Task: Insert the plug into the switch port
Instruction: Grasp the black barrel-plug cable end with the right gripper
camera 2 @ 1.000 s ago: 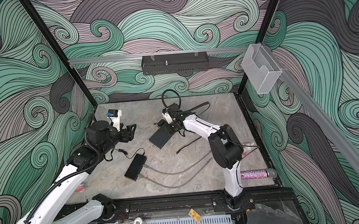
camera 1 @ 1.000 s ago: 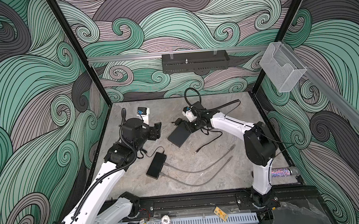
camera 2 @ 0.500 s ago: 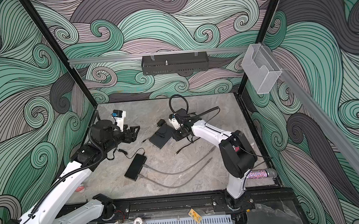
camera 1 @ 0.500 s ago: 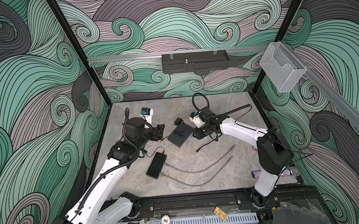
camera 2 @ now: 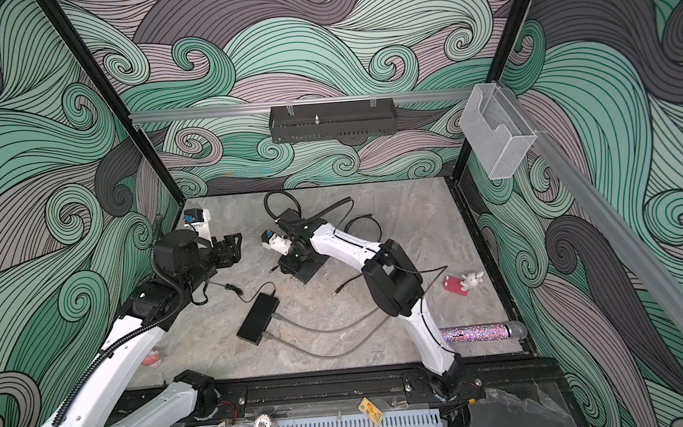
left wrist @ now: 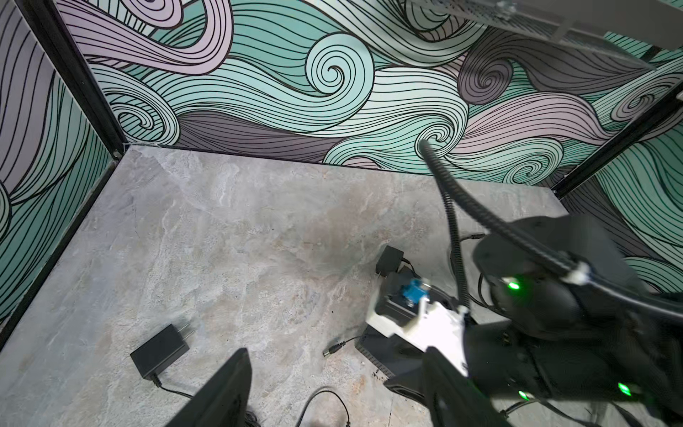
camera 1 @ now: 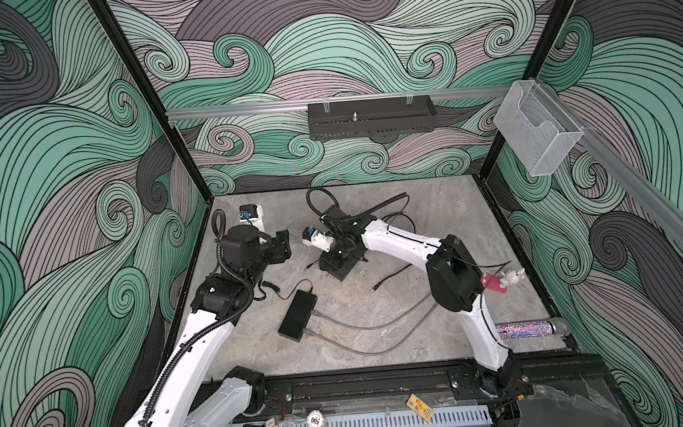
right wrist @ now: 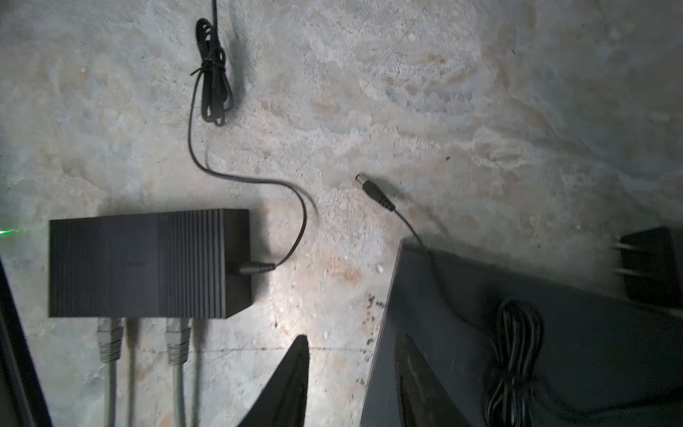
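Observation:
A loose black barrel plug [right wrist: 373, 192] [left wrist: 332, 349] [camera 1: 308, 268] lies on the stone floor, its thin cable running over a flat black switch box [right wrist: 554, 332] [camera 1: 346, 269]. My right gripper [right wrist: 353, 338] hangs open low over that box's edge, one finger above the floor and one above the box, gripping nothing. My left gripper [left wrist: 334, 353] [camera 1: 283, 247] is wide open and empty, hovering left of the plug. A second ribbed black switch [right wrist: 148, 262] [camera 1: 298, 316] nearer the front has two grey cables and a plug in it.
A black power adapter [left wrist: 159, 349] lies by my left gripper, another adapter [right wrist: 650, 266] beside the flat box. A pink case with a white bunny [camera 1: 499, 281] and a glitter microphone [camera 1: 528, 328] lie right. Grey cables [camera 1: 365, 325] trail across the middle.
My right gripper has gone from nearly shut to open, and its elbow has swung left and slightly back. The left arm shifted slightly; its gripper stayed open.

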Robot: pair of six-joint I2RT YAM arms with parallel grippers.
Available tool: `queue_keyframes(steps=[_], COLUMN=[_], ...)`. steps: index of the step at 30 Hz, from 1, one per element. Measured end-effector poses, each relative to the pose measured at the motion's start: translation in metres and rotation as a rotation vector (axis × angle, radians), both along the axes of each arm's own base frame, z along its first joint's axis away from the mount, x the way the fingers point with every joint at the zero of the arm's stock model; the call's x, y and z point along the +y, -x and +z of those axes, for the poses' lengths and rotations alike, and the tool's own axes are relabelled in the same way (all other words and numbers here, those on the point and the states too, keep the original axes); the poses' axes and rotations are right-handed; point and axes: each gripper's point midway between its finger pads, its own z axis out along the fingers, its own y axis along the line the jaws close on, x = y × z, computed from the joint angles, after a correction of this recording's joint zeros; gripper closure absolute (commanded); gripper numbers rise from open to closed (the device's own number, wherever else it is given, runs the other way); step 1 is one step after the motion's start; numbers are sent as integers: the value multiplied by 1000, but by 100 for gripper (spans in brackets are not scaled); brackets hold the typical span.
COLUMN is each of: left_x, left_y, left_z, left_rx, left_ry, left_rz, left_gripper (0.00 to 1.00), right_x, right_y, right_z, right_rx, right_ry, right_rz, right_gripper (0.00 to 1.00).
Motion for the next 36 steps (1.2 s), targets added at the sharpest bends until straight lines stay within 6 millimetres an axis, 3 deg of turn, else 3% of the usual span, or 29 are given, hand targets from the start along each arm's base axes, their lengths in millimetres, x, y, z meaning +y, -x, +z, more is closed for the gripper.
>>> queue_keyframes(steps=[6,14,29,36], left_x=[0,-5,-7,-7], left_y=[1,3,6,6], left_z=[1,2,3,3], left_rx=[-4,-6,-10,-9], left_ry=[1,-5,-19,-23], left_rz=[0,-19,-36,-38], left_gripper=[25,25,25,25], right_x=[16,15,17,23], right_y=[-24,-26,-30,-30], right_z=[-21,-36,-45,-50], right_rx=[-10,-6,-41,-84], right_ry=[40,106,139,166], right_rz=[34,94,122,144], right_gripper=[50,50,67,81])
